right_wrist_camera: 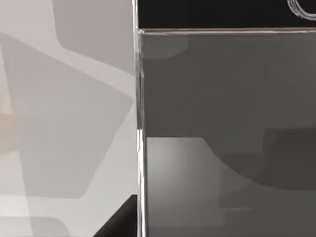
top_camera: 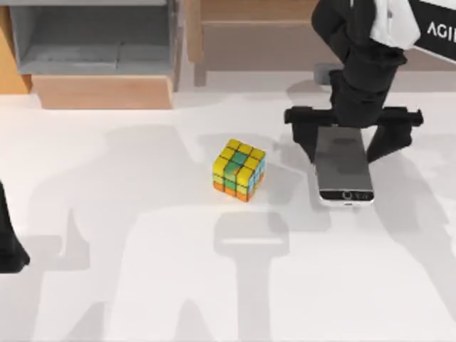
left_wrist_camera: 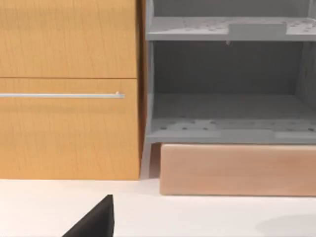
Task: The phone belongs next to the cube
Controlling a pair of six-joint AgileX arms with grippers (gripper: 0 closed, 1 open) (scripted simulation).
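Two fingers of the right gripper (top_camera: 348, 142) stand wide apart, one on each long side of the phone (top_camera: 344, 165), straddling its far end rather than pinching it, as far as the top view shows. The phone lies flat on the white table (top_camera: 142, 271), right of centre, with its round home button at the near end; the cube (top_camera: 239, 169) sits to its left, near but clearly apart. To do this step well, I judge the fingers should close squarely on the silver rim (a thin, slick edge, easy to slip off) and keep the phone level while carrying it left, setting it down just beside the cube without nudging it. Close up, the right wrist view shows a dark glossy screen (right_wrist_camera: 222, 123) with a bright rim line. My left arm (top_camera: 8, 242) is parked at the table's left edge; whether its jaws are open, I cannot tell
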